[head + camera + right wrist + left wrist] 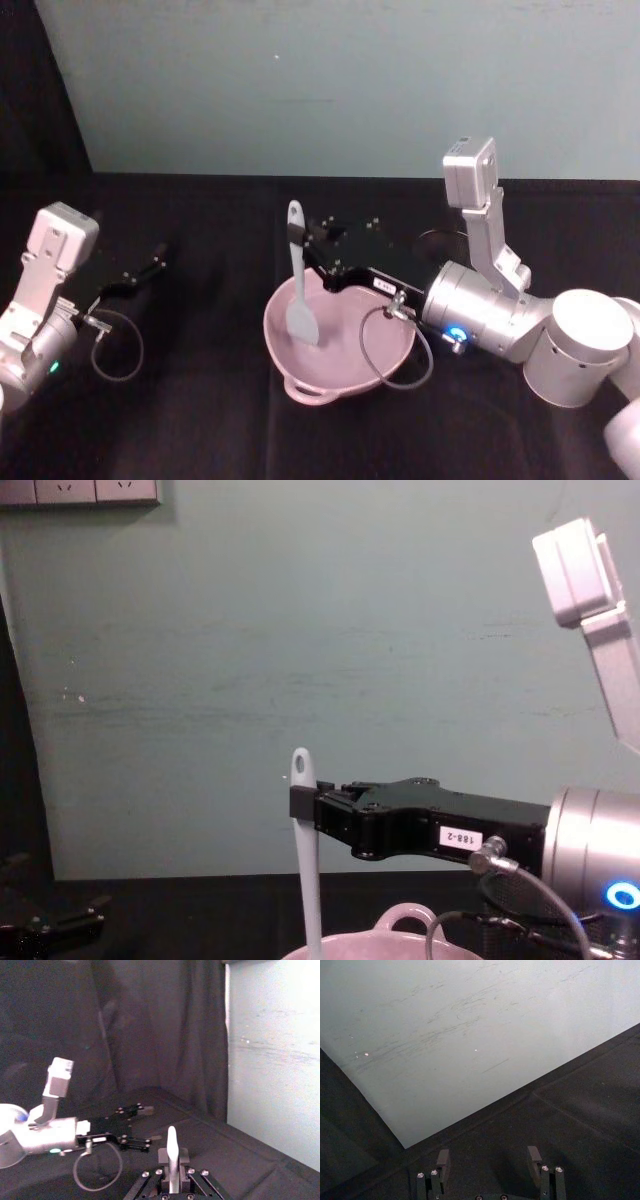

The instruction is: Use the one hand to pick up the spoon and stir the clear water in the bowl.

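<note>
Clamping the upright spoon, the right gripper holds its head in the bowl. The left gripper, left of the bowl, gapes empty.

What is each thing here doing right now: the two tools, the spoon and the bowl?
right tool, shut on the spoon's handle, above the bowl.
spoon, upright, head down inside the bowl.
bowl, standing upright, loop handle toward the robot.
left tool, open, empty, parked at the left.
</note>
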{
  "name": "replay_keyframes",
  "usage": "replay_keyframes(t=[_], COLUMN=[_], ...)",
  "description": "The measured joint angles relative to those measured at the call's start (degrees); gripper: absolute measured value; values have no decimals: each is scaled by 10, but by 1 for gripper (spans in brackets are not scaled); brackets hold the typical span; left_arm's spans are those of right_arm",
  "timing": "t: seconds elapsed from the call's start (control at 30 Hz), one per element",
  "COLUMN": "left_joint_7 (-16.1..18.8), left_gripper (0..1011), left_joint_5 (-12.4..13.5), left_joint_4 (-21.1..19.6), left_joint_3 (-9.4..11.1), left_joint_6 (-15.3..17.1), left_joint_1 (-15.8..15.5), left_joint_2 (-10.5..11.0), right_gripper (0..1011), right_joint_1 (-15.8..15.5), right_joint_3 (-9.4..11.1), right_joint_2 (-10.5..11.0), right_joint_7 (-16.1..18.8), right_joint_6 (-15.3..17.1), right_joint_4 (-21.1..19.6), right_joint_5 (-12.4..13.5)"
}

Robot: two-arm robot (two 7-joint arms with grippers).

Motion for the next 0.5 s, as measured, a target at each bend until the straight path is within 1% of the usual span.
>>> replay_keyframes(t=[0.07, 0.17, 0.23, 0.27, 0.37, 0.5], left_joint_7=[0, 0, 0, 0, 0, 0], left_gripper=[1005, 1005, 1005, 1005, 1005, 1005], left_joint_5=[0, 0, 0, 0, 0, 0], left_joint_4=[0, 0, 0, 0, 0, 0], left_joint_3=[0, 0, 0, 0, 0, 0], left_joint_6=[0, 0, 0, 0, 0, 0], left_joint_1=[0, 0, 0, 0, 0, 0], left_joint_2=[0, 0, 0, 0, 0, 0], right_gripper=[117, 117, 117, 117, 117, 117], right_joint_1=[5, 7, 7, 7, 3, -9], right_joint_3=[4, 13, 22, 29, 38, 58], right_joint_2=[-8, -12, -13, -11, -8, 3], right_joint_7=[-1, -5, -10, -14, -18, -22], right_joint_6=[-9, -18, -25, -28, -31, -34], right_joint_4=[17, 28, 36, 38, 38, 28], right_joint_5=[-3, -5, -7, -9, -11, -12])
